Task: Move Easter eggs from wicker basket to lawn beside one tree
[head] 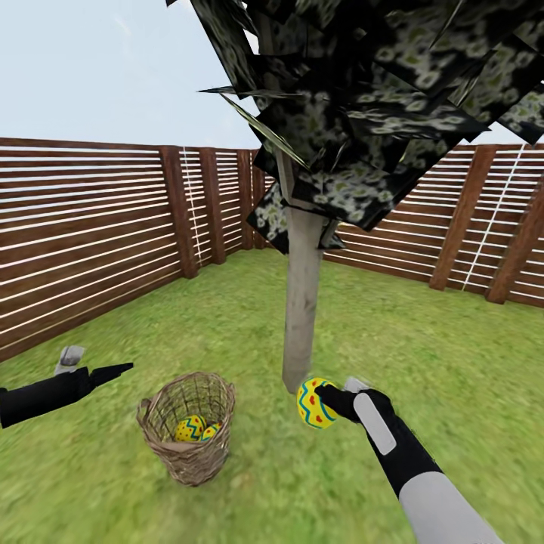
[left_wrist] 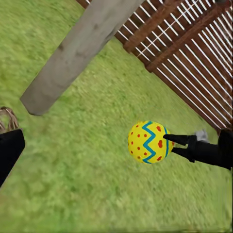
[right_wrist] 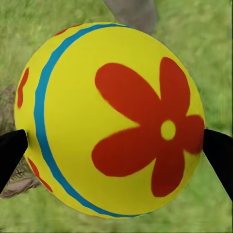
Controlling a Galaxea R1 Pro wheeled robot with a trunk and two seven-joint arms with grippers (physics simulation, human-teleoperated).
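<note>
My right gripper [head: 325,398] is shut on a yellow Easter egg [head: 313,404] with blue zigzags and red marks, held just above the lawn [head: 423,355] by the foot of the tree [head: 302,302]. In the right wrist view that egg [right_wrist: 109,119] sits between both black fingertips [right_wrist: 10,150]. In the left wrist view it [left_wrist: 148,141] hangs over the grass near the trunk [left_wrist: 77,51]. Two more eggs [head: 190,428] [head: 211,431] lie inside the wicker basket [head: 189,461], left of the trunk. My left gripper [head: 113,372] hovers open and empty to the left of the basket.
A brown slatted wooden fence [head: 91,234] encloses the garden on the left, back and right. Dark mottled foliage [head: 378,98] hangs low over the trunk. Open grass spreads right of the tree and in front of the basket.
</note>
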